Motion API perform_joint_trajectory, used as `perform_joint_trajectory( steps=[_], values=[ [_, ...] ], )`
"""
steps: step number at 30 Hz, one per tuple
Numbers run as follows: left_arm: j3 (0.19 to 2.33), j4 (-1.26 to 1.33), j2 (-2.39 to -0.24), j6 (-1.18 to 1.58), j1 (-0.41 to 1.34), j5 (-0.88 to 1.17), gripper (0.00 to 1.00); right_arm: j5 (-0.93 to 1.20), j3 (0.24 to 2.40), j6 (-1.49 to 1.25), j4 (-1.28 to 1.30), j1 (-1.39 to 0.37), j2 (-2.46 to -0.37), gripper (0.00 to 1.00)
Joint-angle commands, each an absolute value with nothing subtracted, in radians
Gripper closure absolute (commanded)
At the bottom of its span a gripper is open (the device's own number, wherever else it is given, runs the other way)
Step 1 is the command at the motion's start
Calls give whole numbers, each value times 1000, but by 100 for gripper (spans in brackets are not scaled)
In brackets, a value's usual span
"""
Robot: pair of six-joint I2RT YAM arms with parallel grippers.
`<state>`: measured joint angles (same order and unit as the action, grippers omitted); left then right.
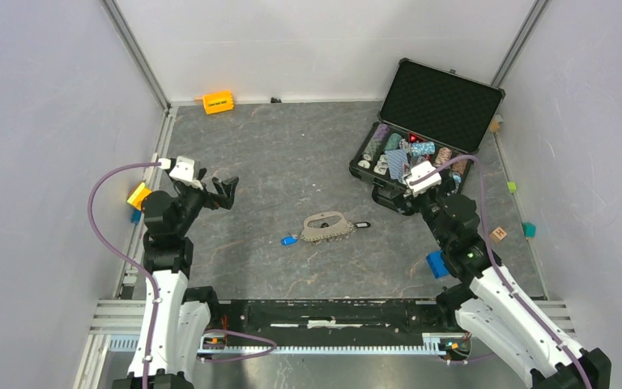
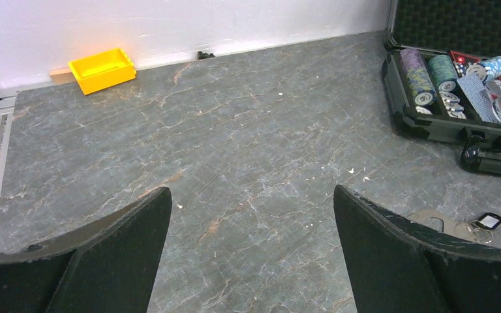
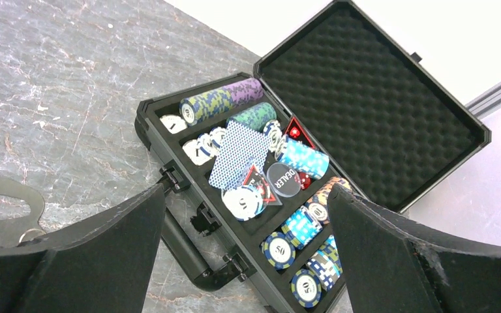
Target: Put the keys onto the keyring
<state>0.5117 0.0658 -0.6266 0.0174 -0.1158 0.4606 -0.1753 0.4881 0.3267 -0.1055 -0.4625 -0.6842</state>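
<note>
The grey-beige keyring [image 1: 326, 226] lies flat in the middle of the table. A blue key [image 1: 289, 240] rests just left of it and a black key [image 1: 362, 225] just right of it. My left gripper [image 1: 225, 193] hovers open up and to the left of them, nothing between its fingers. In the left wrist view the left gripper [image 2: 251, 192] shows only bare table between its tips, with the keyring [image 2: 453, 225] and black key [image 2: 489, 222] peeking past the right finger. My right gripper [image 1: 395, 197] [image 3: 244, 192] is open over the case's near edge, and an edge of the keyring [image 3: 6, 195] shows at left.
An open black poker case [image 1: 441, 101] [image 3: 365, 124] [image 2: 424, 127] holding chips and cards stands at the back right. An orange block [image 1: 218, 102] [image 2: 102, 70] sits by the back wall. A blue block [image 1: 437, 263], a wooden cube [image 1: 498, 234] and a yellow piece [image 1: 138, 195] lie near the sides.
</note>
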Motion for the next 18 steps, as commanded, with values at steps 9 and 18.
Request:
perform_joint_trajectory(
  steps=[9, 18],
  values=[
    [529, 81, -623, 3, -141, 426, 0, -167, 466, 342, -192, -462, -620, 2],
    [576, 25, -626, 3, -148, 413, 0, -195, 489, 376, -168, -463, -641, 2]
  ],
)
